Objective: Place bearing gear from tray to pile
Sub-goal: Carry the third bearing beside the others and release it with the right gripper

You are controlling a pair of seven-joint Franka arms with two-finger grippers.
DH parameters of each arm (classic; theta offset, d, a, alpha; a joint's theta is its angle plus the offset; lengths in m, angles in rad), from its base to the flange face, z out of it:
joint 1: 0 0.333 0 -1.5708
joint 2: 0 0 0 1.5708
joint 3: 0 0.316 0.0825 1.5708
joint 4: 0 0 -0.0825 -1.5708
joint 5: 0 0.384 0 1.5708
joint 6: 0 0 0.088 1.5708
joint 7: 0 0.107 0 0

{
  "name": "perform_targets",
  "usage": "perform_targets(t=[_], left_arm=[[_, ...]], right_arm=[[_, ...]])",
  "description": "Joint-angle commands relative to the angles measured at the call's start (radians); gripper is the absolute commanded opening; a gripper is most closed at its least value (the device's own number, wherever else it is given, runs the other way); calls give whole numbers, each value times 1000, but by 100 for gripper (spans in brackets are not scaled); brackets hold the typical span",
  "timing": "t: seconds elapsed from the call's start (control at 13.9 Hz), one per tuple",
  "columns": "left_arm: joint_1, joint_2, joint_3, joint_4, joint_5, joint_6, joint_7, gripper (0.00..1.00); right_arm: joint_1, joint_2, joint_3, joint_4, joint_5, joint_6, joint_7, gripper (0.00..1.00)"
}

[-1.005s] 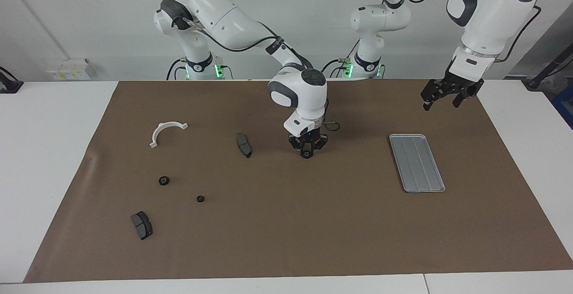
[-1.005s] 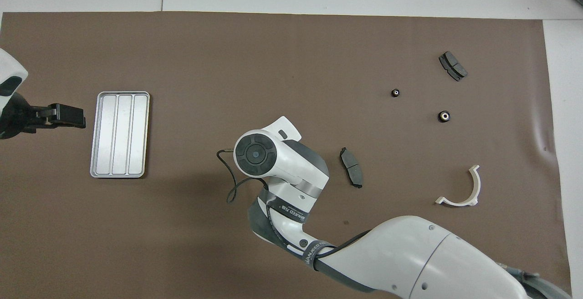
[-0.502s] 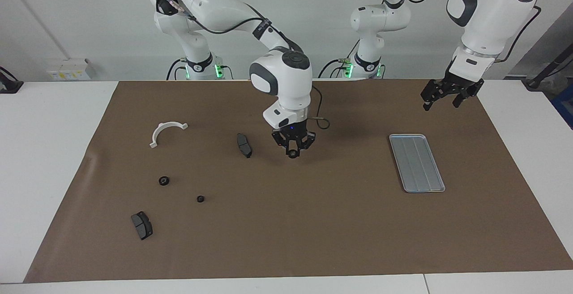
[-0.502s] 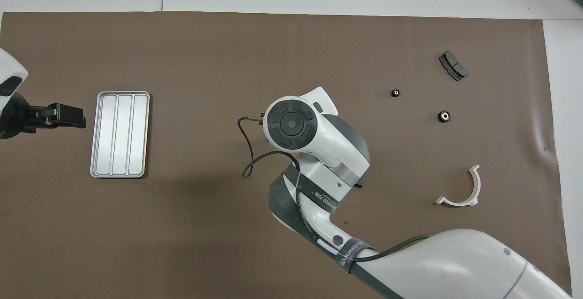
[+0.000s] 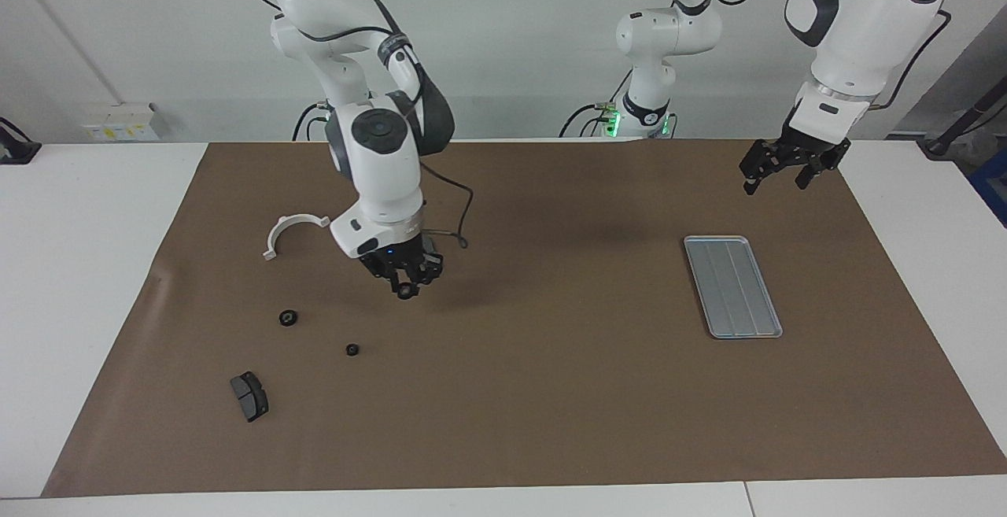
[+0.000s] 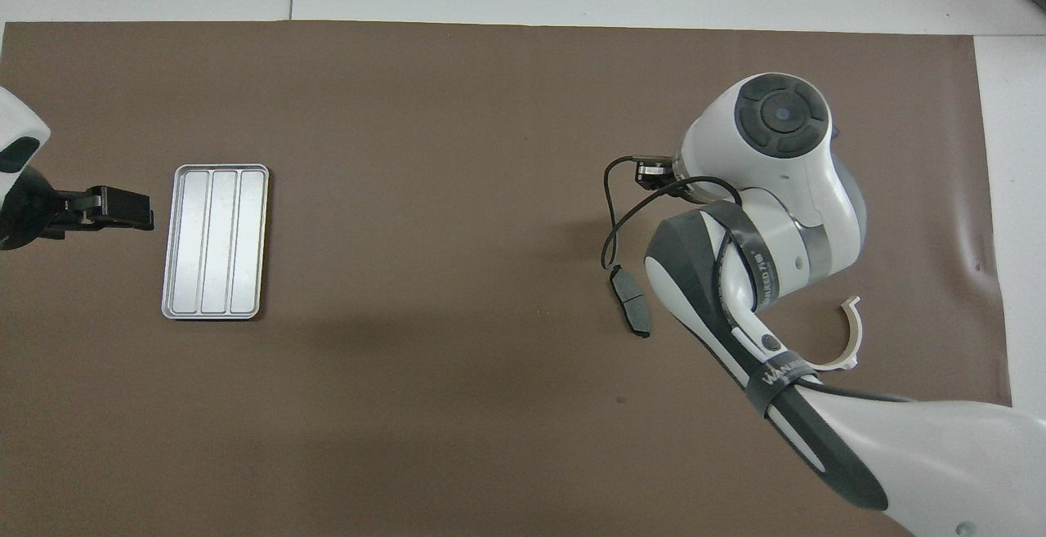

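Observation:
My right gripper [image 5: 405,284] hangs low over the mat, shut on a small black round bearing gear [image 5: 406,291]. It is over the pile, on the tray side of two loose black gears [image 5: 288,317] [image 5: 352,349]. In the overhead view the right wrist covers the gripper and those gears. The silver ridged tray [image 5: 732,286] [image 6: 215,241] lies bare toward the left arm's end. My left gripper [image 5: 779,177] [image 6: 122,208] waits open in the air beside the tray, holding nothing.
One dark brake pad [image 5: 249,396] lies farthest from the robots in the pile. A second brake pad [image 6: 629,311] lies beside the right arm's forearm, and the half-ring bracket [image 6: 842,341] shows past it. A brown mat [image 5: 551,391] covers the table.
The right arm has swung from the middle of the mat toward the pile at its own end, carrying the gear. The left arm has not moved.

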Motion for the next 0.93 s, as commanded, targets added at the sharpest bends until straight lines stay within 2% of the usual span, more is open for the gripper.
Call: perform_targets(t=[0.0, 0.22, 0.36, 0.57, 0.86], left_arm=[[-4, -14, 4, -15, 15, -2, -12, 100], [-4, -14, 4, -15, 15, -2, -12, 100], [-4, -14, 4, -15, 15, -2, -12, 100], [-4, -14, 4, -15, 15, -2, -12, 100], [-4, -14, 4, -15, 15, -2, -12, 100]], right_arm=[[1, -85, -69, -184, 64, 102, -161, 0], [-4, -127, -143, -321, 73, 196, -272, 0], [-8, -141, -169, -358, 87, 213, -321, 0], [-10, -165, -189, -413, 182, 214, -409, 0], [-10, -182, -197, -470, 182, 249, -427, 0]])
